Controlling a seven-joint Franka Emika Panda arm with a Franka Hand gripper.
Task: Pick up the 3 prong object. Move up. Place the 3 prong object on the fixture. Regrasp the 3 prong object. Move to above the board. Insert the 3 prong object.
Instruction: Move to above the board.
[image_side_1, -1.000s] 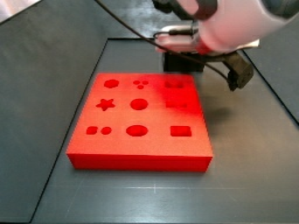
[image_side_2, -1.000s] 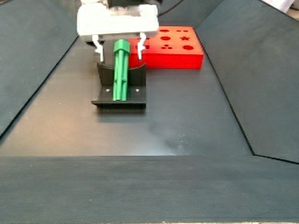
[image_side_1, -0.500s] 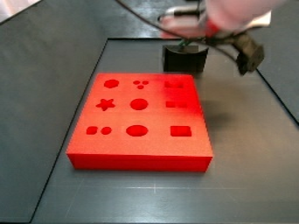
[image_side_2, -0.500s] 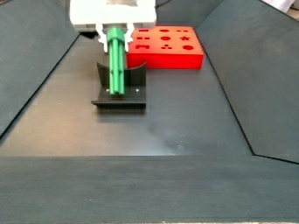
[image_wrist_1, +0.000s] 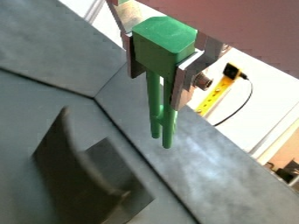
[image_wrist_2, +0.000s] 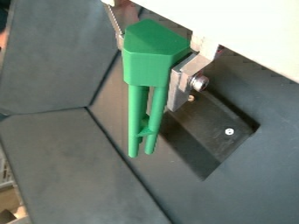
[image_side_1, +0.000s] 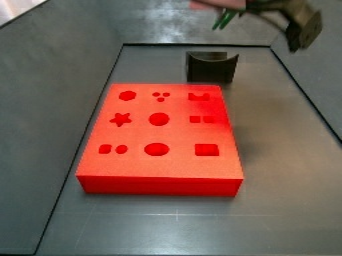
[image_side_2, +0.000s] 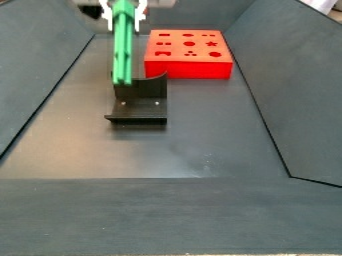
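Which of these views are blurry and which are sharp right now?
In a side view the tool is smeared by motion at the frame's edge, while the board and fixture stay sharp; in both wrist views the 3 prong object is crisp between the tool's plates.

The tabletop (image_side_2: 201, 140) is a flat dark grey surface with raised sloping side walls. Two items rest directly on it: the fixture (image_side_2: 138, 103), below the fingers (image_wrist_1: 193, 66) of the gripper (image_side_2: 123, 8), and the board (image_side_1: 160, 135), well apart from them.
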